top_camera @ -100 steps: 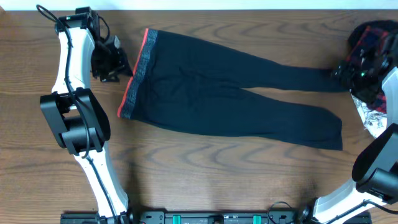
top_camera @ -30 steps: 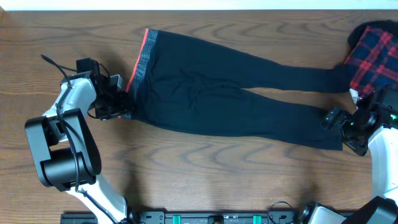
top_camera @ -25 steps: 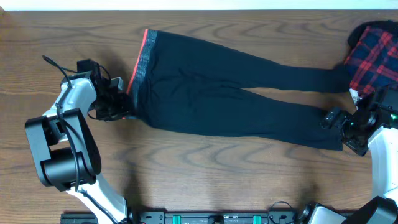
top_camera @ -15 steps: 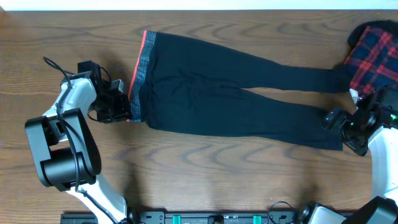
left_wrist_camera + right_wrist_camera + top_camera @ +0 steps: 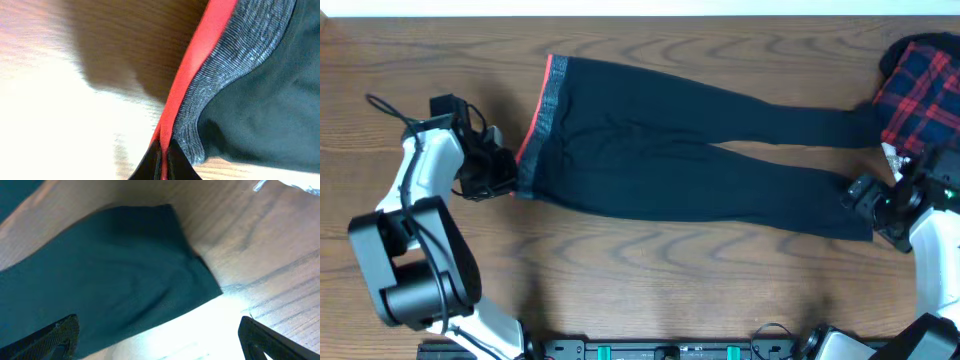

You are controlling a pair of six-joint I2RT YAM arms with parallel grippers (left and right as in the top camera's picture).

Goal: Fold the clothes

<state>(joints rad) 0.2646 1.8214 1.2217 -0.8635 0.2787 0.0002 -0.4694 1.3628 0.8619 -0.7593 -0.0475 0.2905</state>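
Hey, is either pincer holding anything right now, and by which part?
The left pincer grips the trousers by the red waistband edge; the right pincer, open, holds nothing.

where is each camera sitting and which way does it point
Overhead: above the table, facing down on the trousers; left arm and right arm show.
Left wrist: on the left arm, looking past the shut left pincer at the red-edged waistband it pinches.
Right wrist: on the right arm, looking down through the open right pincer at a leg end.
Shared: overhead and left wrist both show the waistband.
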